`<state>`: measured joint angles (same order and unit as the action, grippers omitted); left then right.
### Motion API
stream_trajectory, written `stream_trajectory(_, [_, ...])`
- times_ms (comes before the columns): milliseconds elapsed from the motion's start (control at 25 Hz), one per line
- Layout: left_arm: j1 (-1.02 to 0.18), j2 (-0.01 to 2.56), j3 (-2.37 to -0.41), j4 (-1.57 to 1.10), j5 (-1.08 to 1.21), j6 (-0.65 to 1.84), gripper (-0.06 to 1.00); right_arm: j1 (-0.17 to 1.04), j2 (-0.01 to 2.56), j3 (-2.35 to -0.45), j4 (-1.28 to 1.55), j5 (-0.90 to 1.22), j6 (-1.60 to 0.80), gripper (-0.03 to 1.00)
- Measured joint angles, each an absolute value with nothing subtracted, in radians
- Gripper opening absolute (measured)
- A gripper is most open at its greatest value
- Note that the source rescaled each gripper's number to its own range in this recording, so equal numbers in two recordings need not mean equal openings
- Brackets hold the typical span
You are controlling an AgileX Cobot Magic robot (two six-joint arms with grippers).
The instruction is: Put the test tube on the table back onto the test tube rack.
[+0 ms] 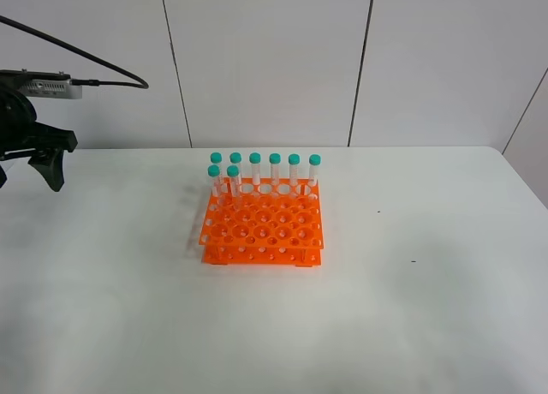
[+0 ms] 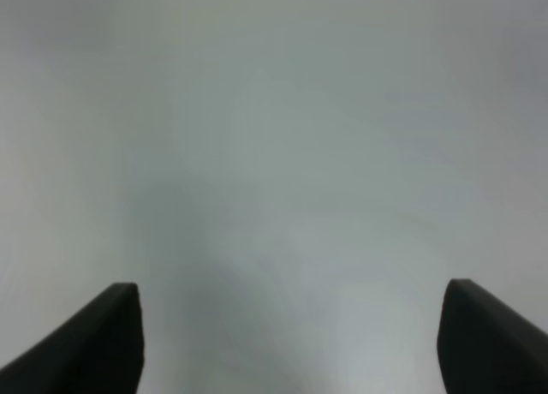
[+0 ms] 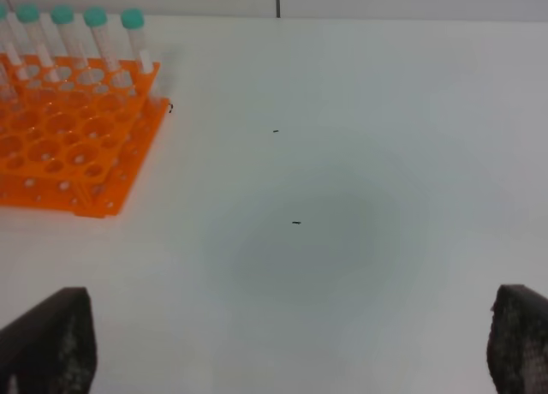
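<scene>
Test tube rack holds 8 teal-capped tubes; both end effectors open.

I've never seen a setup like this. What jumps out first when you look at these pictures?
The bright orange test tube rack in the middle of the white table grabs the eye, with eight teal-capped tubes standing upright along its far side. Next is the black left tool, open, at the table's far left edge.
</scene>
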<state>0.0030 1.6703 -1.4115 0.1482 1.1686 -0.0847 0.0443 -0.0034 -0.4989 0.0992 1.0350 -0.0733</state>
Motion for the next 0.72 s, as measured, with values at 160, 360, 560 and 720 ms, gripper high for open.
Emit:
stream_trajectory(160, [0.007,1.647,-1.370,0.132,1.169,-0.084,0.99,0.044,-0.003,-0.499,0.099,1.035,-0.073,1.00])
stream_trajectory(360, [0.007,1.504,-1.153,0.118,1.169,-0.065,0.99,0.044,-0.003,-0.499,0.099,1.035,-0.073,1.00])
stream_trajectory(560, [0.007,1.293,-0.955,0.083,1.169,-0.058,0.99,0.044,-0.003,-0.499,0.099,1.035,-0.073,1.00])
stream_trajectory(720, [0.007,1.109,-0.812,0.083,1.169,-0.059,0.99,0.044,-0.003,-0.499,0.099,1.035,-0.073,1.00])
